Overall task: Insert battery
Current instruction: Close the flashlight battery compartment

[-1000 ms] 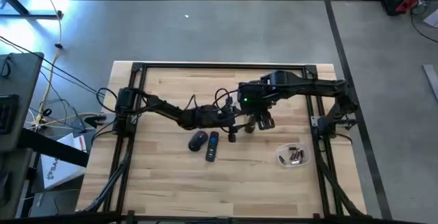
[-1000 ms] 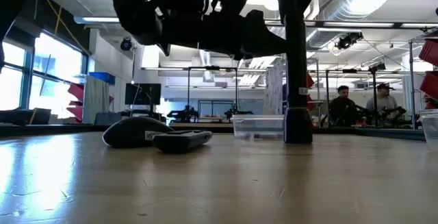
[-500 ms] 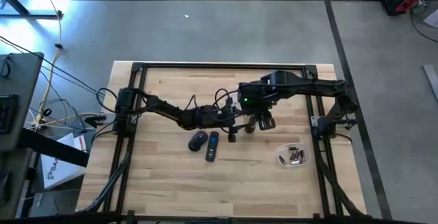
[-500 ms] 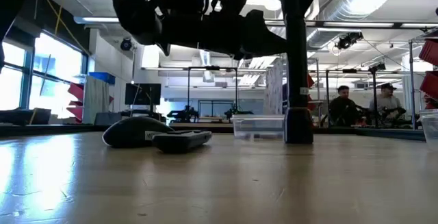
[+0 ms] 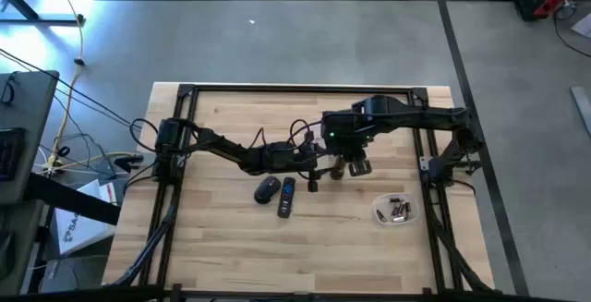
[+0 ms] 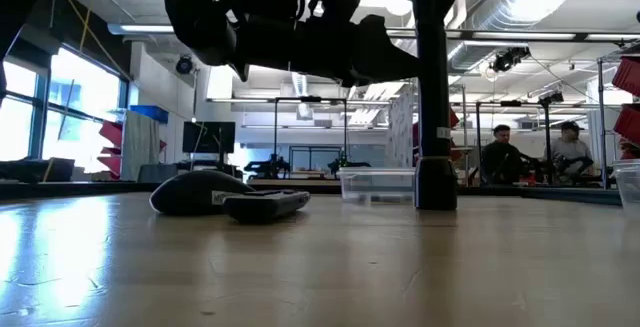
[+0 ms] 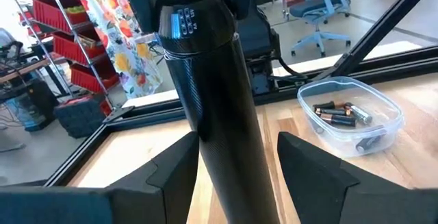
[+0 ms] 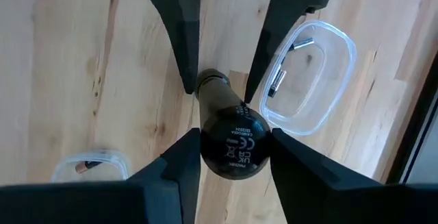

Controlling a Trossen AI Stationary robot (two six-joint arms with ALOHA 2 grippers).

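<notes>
Near the middle of the wooden table (image 5: 222, 247) a tall black cylinder (image 6: 435, 87) is standing upright on its end, and both arms are meeting at it. The right gripper (image 8: 235, 140) is reaching down from above and clamping the cylinder's rounded top, its two fingers (image 8: 179, 157) pressing against either side of the cap with the printed label. The left gripper (image 7: 236, 145) is coming in level from the side, lower on the shaft, with its claw spread: the fingers (image 7: 179, 161) are straddling the cylinder, and on at least one side a slim gap is showing between pad and tube, so it is not squeezing. Just beyond the cylinder, toward the right-hand edge of the table, a clear plastic tub (image 5: 397, 211) is sitting with several loose batteries (image 7: 340, 112) lying in it, apart from both grippers. A second small clear tub (image 8: 89, 167) with something copper-coloured in it is lying off to the other side in the right wrist view. A dark computer mouse (image 5: 267, 188) and a slim remote control (image 5: 287, 197) are resting side by side near the left gripper. Far behind the table, two people (image 6: 500, 155) are sitting at a bench.
</notes>
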